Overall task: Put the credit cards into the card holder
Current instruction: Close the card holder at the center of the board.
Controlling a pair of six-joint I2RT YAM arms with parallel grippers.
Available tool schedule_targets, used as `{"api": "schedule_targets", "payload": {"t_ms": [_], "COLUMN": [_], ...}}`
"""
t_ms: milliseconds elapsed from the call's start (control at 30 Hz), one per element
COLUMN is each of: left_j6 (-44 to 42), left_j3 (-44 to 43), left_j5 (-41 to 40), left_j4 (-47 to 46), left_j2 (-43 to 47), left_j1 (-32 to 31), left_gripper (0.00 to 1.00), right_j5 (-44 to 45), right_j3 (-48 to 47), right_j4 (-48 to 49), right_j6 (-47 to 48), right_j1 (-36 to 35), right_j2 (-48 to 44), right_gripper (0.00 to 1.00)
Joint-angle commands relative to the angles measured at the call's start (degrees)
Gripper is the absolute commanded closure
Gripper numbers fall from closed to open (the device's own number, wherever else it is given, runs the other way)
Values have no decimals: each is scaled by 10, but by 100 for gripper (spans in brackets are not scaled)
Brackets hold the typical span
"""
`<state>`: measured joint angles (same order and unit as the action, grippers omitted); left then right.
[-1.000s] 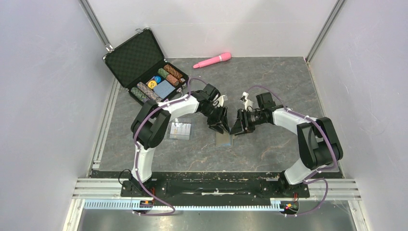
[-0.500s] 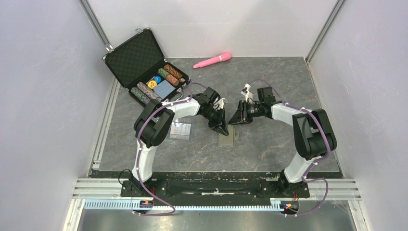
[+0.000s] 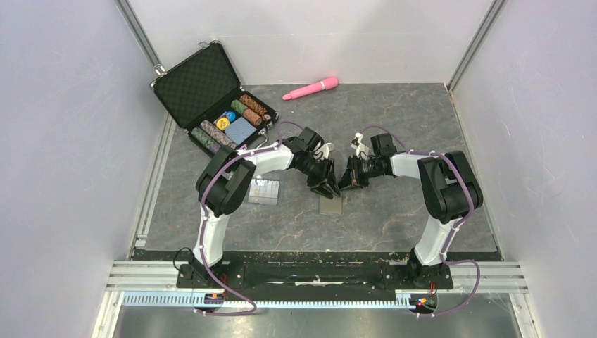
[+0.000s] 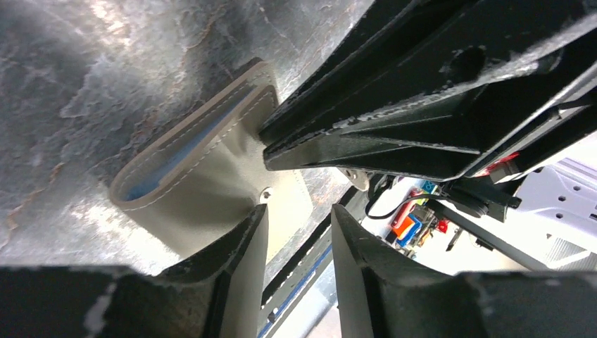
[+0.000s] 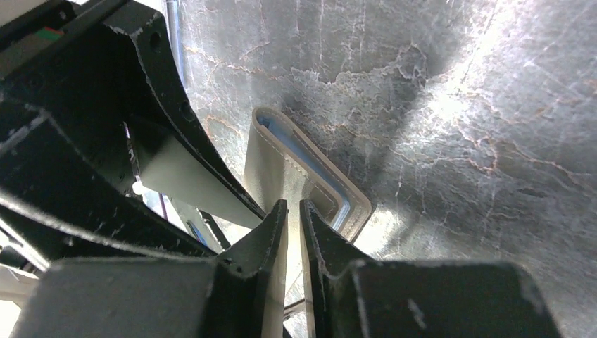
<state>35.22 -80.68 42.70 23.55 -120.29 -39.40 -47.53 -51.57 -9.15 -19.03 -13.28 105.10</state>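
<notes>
Grey marbled table (image 3: 394,127) filled the floor of your white-walled cell, and most of what mattered sat crowded under the two wrists. Your card holder (image 4: 204,176) lay near the middle of the table, below where the grippers met. From above only its near part showed, because the fingertips covered the rest.

Your right gripper (image 5: 293,205) had its fingers drawn to a thin slit, pinched on a tan flap of the holder that stood up off the table. Your left gripper (image 4: 297,211) was parted, with one finger (image 4: 236,274) against that flap and only blurred background in the gap.

A strip of blue lining (image 4: 172,156) showed in the holder's open fold. Whether any card sat inside, you could not tell.

The credit cards (image 3: 264,190) lay flat to the left of the holder, well apart from it and tight beside your left arm's elbow — their left edge was hard to make out, and the count was too small to read.

At the far left stood the open black case (image 3: 197,84) with chips (image 3: 250,109) and a blue deck (image 3: 239,130). A pink wand (image 3: 310,88) lay by the back wall.
</notes>
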Motion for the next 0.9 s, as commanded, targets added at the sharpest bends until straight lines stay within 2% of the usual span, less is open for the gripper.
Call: {"api": "schedule_targets", "payload": {"t_ms": [0,200,367,467,600,800,867], "left_j6": [37,45,47,41,26,-2,-8], "left_j3": [-14,-37,-42,-49,-62,-74,-78], "left_j5": [31,21,7,-9,-50,-104,-110], "left_j4": [-34,-37,-37,-23,16,58,68], "left_j2": [31,18,17,10,6,22,21], "left_j1": [-15,-36,-41,-41,-42,-42,-42], "left_gripper": [54,53,56,64,84,98,98], "right_j5": [53,48,45,44,42,41,42], "right_j3": [3,4,9,11,14,15,15], "right_j4": [-10,-10,-10,-10,-10,-11,-11], "right_j6": [4,3,3,3,4,5,5], "right_j1": [-2,-1,-2,-2,-2,-2,-1], "right_j2": [9,13,13,12,12,12,12], "right_gripper": [86,86,86,86,86,86,86]}}
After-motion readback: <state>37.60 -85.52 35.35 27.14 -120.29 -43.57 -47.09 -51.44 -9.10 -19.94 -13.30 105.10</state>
